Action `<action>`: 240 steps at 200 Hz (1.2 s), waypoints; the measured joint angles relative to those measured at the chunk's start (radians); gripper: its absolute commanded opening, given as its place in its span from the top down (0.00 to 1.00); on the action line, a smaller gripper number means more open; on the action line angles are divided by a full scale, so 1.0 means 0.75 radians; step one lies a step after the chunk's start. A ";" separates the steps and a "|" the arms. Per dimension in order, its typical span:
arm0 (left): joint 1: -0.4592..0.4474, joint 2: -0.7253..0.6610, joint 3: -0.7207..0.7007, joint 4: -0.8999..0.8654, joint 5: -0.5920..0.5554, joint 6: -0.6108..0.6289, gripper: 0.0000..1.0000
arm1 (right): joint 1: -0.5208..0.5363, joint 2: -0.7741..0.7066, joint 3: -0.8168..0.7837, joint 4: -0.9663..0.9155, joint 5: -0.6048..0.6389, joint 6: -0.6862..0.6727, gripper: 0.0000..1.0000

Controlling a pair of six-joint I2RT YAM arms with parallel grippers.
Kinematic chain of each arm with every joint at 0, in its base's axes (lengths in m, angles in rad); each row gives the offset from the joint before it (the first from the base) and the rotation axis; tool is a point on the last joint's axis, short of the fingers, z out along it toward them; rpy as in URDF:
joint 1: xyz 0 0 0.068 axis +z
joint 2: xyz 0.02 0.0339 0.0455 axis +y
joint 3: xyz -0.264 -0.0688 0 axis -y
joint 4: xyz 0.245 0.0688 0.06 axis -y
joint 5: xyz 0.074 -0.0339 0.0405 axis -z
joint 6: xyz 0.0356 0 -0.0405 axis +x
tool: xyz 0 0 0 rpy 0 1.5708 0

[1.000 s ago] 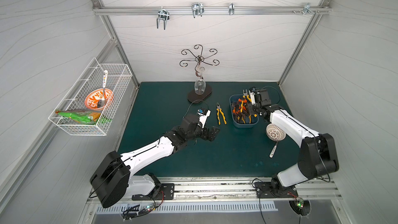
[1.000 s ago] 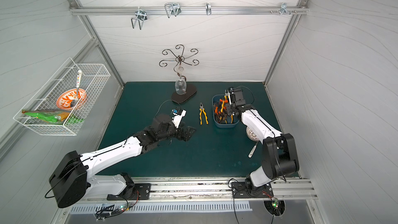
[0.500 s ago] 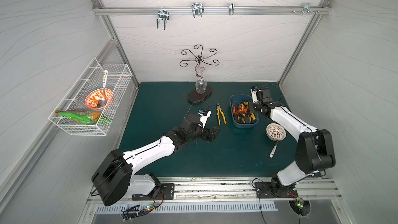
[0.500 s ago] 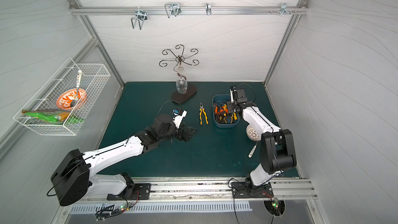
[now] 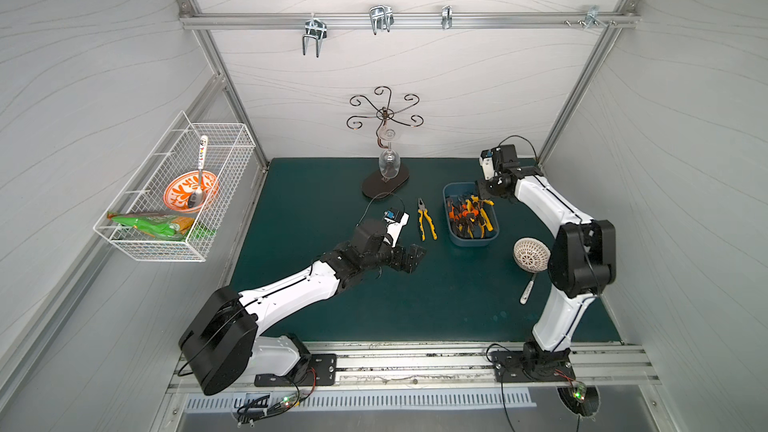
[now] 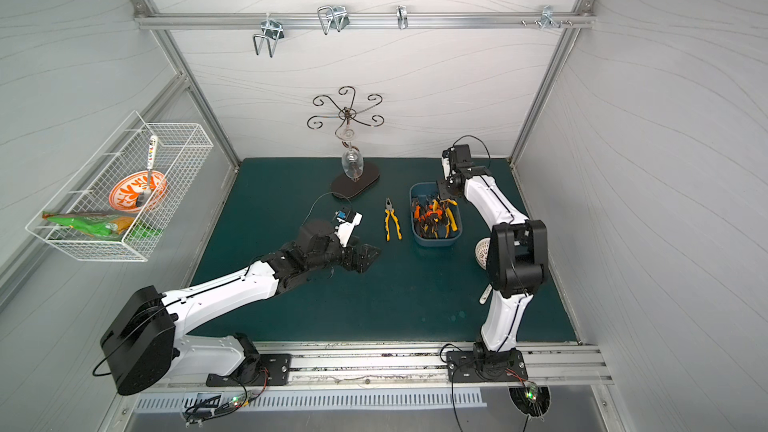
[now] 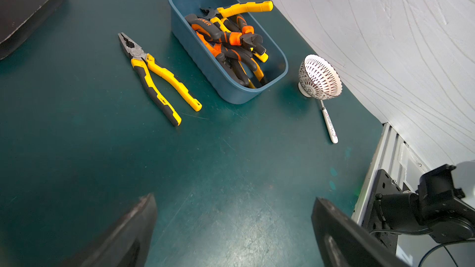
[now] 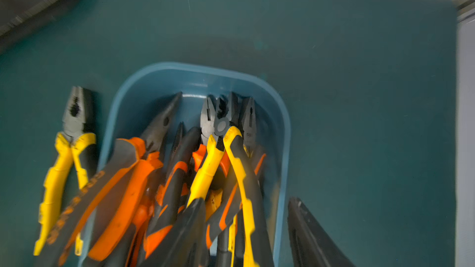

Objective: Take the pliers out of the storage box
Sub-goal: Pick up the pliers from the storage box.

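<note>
Arms, identical build. Left arm [image 5: 291, 288] and right arm [image 5: 548, 205]: glossy white shell links with a thin dark seam line, black joint housings, bulky black motor drums [image 5: 216, 347]. Behind the fingers of each arm sits a white camera block [image 5: 395, 222] with a small blue part, and a thin black cable [image 5: 371, 201] loops out.

Left gripper [image 7: 232, 199]: fingers [image 7: 133, 227] matte black, wedge-shaped, edges scuffed grey. Right gripper [image 8: 245, 201]: fingers [image 8: 308, 235] same black, blurred.

Black base plates [image 5: 320, 369] with screws; red and black wires beside them.
</note>
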 measured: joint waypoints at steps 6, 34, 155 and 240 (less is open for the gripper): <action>0.000 0.000 0.001 0.001 0.004 0.000 0.00 | 0.000 0.037 0.033 -0.033 -0.003 -0.012 0.52; 0.002 0.000 0.001 -0.001 0.012 0.001 0.00 | 0.000 0.158 0.145 -0.149 -0.001 -0.048 0.62; 0.009 0.000 0.001 -0.001 0.013 0.004 0.00 | 0.117 -0.089 -0.267 0.181 0.278 -0.142 1.00; 0.015 0.000 0.001 0.000 0.015 -0.001 0.00 | 0.292 -0.393 -0.760 0.874 0.627 -0.274 1.00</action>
